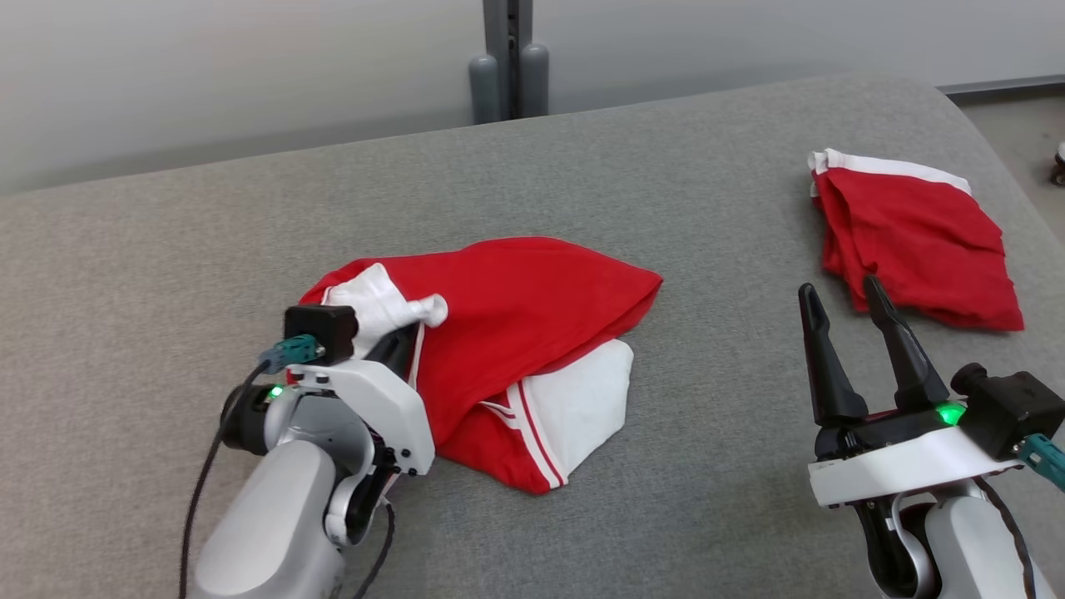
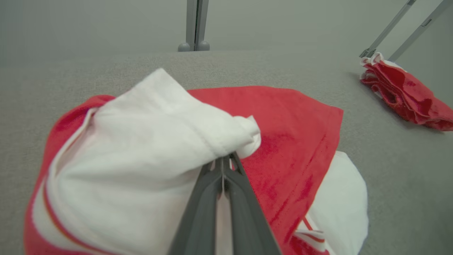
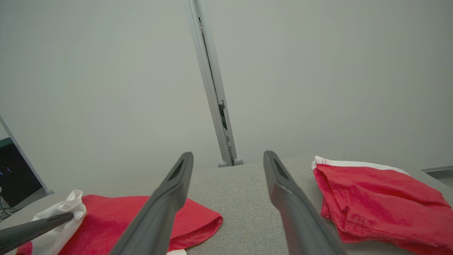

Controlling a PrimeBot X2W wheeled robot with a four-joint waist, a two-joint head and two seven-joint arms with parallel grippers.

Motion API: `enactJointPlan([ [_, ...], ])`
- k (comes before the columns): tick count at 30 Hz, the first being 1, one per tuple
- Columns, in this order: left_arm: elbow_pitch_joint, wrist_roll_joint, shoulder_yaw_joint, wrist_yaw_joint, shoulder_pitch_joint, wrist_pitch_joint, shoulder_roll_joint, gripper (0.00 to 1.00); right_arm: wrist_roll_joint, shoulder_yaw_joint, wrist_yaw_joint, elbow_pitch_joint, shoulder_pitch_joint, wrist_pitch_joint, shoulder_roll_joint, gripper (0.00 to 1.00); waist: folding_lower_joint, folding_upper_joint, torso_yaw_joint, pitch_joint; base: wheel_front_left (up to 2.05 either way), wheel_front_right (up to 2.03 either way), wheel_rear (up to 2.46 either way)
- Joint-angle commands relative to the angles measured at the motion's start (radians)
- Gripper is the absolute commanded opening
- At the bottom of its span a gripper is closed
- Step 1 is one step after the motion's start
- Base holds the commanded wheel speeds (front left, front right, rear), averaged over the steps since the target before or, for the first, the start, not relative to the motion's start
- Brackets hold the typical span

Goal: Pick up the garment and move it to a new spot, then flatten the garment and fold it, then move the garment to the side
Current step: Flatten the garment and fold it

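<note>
Grey padded surface [image 1: 707,466] w/ a grey post [image 1: 507,58] behind its far edge. Two red-and-white garments, well apart: a folded garment [image 1: 911,241] at far right and a crumpled garment [image 1: 532,316] at centre-left. Two grippers. Left gripper [image 2: 226,159]: fingers pressed together, pinching a white fold at the crumpled garment's left end. Right gripper [image 1: 840,289]: fingers spread wide, holding nothing, near the folded garment's front edge.
</note>
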Motion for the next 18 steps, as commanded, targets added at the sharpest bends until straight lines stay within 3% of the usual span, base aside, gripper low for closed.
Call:
enactJointPlan([
  [1,-0.048,0.008,0.01,0.01,0.019,-0.004,0.023,0.0,-0.007,-0.005,0.0,-0.001,0.008,-0.005,-0.01,1.0,0.0,0.0,0.018,-0.008,0.0,0.0,0.0],
  [7,-0.307,-0.004,0.09,0.069,0.104,0.081,0.168,0.0,-0.01,-0.002,0.0,-0.006,0.014,-0.005,-0.014,1.0,0.0,0.0,0.06,-0.006,0.0,0.0,0.0],
  [11,-0.375,-0.04,0.18,0.089,0.139,0.166,0.28,0.0,-0.007,0.006,0.0,-0.011,-0.002,-0.005,-0.017,1.0,0.0,0.0,0.066,0.013,0.0,0.0,0.0],
  [13,-0.361,-0.064,0.228,0.085,0.135,0.19,0.336,0.0,-0.005,0.007,0.0,-0.013,-0.006,-0.005,-0.021,1.0,0.0,0.0,0.065,0.027,0.0,0.0,0.0],
  [16,-0.281,-0.107,0.281,0.037,0.102,0.195,0.397,0.0,-0.002,0.01,0.0,-0.016,-0.018,-0.005,-0.024,1.0,0.0,0.0,0.062,0.045,0.0,0.0,0.0],
  [18,-0.247,-0.124,0.287,0.022,0.089,0.197,0.403,0.0,-0.001,0.011,0.0,-0.016,-0.022,-0.005,-0.025,1.0,0.0,0.0,0.059,0.05,0.0,0.0,0.0],
])
